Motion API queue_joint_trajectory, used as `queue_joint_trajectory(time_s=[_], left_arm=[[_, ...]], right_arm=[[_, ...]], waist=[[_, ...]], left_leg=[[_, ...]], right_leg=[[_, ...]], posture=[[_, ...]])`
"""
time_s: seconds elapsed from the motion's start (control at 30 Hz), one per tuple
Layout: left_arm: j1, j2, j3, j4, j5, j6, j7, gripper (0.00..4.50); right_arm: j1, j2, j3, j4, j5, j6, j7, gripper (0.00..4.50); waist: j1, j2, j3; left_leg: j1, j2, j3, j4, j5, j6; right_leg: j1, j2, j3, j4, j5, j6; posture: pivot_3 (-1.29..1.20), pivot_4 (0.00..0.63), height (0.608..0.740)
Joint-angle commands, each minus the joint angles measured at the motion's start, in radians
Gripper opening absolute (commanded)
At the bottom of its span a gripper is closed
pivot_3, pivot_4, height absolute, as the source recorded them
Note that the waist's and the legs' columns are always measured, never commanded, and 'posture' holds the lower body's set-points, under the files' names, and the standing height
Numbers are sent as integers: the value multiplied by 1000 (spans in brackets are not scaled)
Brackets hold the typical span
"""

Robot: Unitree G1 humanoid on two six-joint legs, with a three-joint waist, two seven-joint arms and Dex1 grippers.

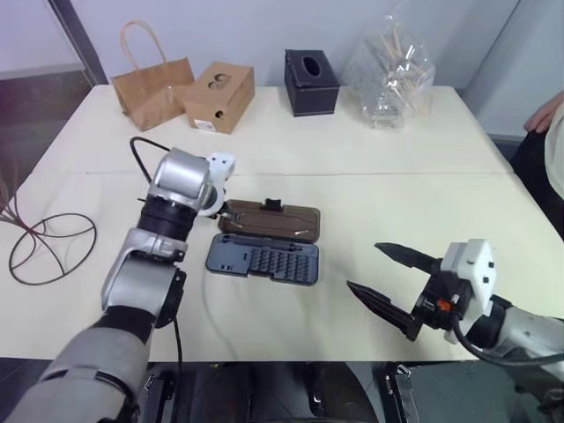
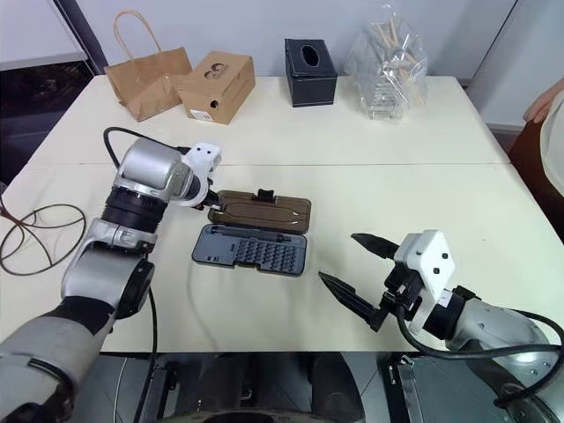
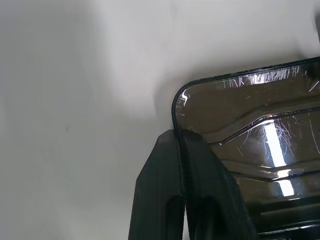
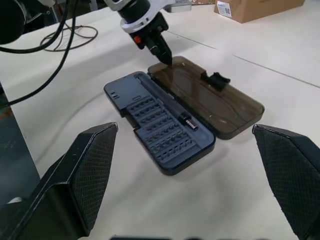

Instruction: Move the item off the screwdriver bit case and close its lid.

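Cream table [image 1: 370, 150], seam line across middle. Far edge, left to right: brown paper bag with handles [image 1: 148, 88], upright; cardboard box [image 1: 218, 96] just beside bag, touching or nearly so; black tissue box [image 1: 311, 83]; clear crinkled plastic bag [image 1: 390, 75] holding pale sticks. Person's arm [image 1: 548, 115] at right edge.

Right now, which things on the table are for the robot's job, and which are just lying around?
For the job:
- wire globe frame, already off the case
- screwdriver bit case, open
- lid, lying flat, left fingers at its corner

Just lying about:
- paper bag
- cardboard box
- black tissue box
- clear bag
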Motion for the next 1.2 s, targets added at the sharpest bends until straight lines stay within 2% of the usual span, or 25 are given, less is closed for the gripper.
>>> queue_joint_trajectory(time_s=[0.03, 0.07, 0.2, 0.27, 0.43, 0.5, 0.63, 0.8, 0.9, 1.03, 1.2], left_arm=[[37, 21, 27, -38, -32, 60, 9, 1831], [38, 40, 29, -63, -45, 48, 0, 2332], [45, 109, 53, -139, -116, 18, -58, 2332], [67, 180, 43, -193, -171, -47, -141, 2332], [121, 290, 82, -207, -265, -237, -293, 2332], [115, 305, 132, -167, -312, -239, -336, 2332], [169, 367, 115, -195, -333, -637, -576, 2332], [54, 336, -72, 47, -152, -1206, -800, 2332], [-65, 272, -173, 334, -26, -1509, -876, 2332], [-188, 183, -223, 645, 73, -1692, -917, 2332], [-247, 134, -244, 824, 163, -1785, -894, 2332]], right_arm=[[-36, -20, 8, 15, 1, -1, 29, 4500], [-52, -26, 17, 26, 0, 1, 39, 4500], [-101, -52, 35, 68, -3, 6, 79, 4500], [-139, -73, 37, 104, -5, 10, 110, 4500], [-279, -125, 72, 207, -16, 24, 180, 4500], [-332, -140, 90, 241, -25, 27, 210, 4500], [-396, -159, 118, 290, -46, 25, 272, 4500], [-410, -176, 105, 277, -25, 44, 320, 4500], [-404, -156, 83, 247, 3, 67, 284, 4500], [-330, -123, 53, 157, 22, 88, 210, 4500], [-237, -92, -11, 63, 59, 106, 125, 4500]], waist=[[3, 0, 0], [2, 0, 0], [5, -1, 0], [2, -1, 1], [5, -1, 1], [8, -1, 1], [9, -1, 1], [30, -1, 1], [35, -1, 1], [26, -2, 1], [20, -3, 2]], left_leg=[[0, 0, 0, 0, 0, 0], [1, 0, 0, 0, 0, 0], [0, 0, 0, 0, 0, 0], [-1, 0, 0, 0, 0, 0], [-2, 0, 0, 0, 0, -1], [-3, 0, 0, 0, 0, -1], [-6, 0, 0, 1, 0, -1], [-8, -4, 2, 1, 1, -1], [-8, -5, 2, 2, 1, -1], [-10, -5, 2, 2, 0, 1], [-13, -4, 2, 1, -1, 3]], right_leg=[[0, 0, 0, 0, 0, 0], [1, 0, 0, 0, 0, 0], [0, 0, 0, 0, 0, 0], [-1, 0, 0, 0, 0, 0], [-2, -1, 0, 0, 0, 0], [-2, -1, 0, 0, 0, -1], [-4, -3, -2, -1, 0, 0], [-5, -5, -3, -2, 0, 0], [-4, -5, -3, -3, 0, 0], [-5, -5, -3, -4, 0, 0], [-9, -4, -3, -2, 0, 0]], posture=[[0, 150, 737], [0, 150, 737], [0, 150, 737], [0, 150, 737], [0, 150, 737], [0, 150, 737], [0, 150, 737], [0, 150, 737], [0, 150, 737], [0, 150, 737], [0, 150, 737]])
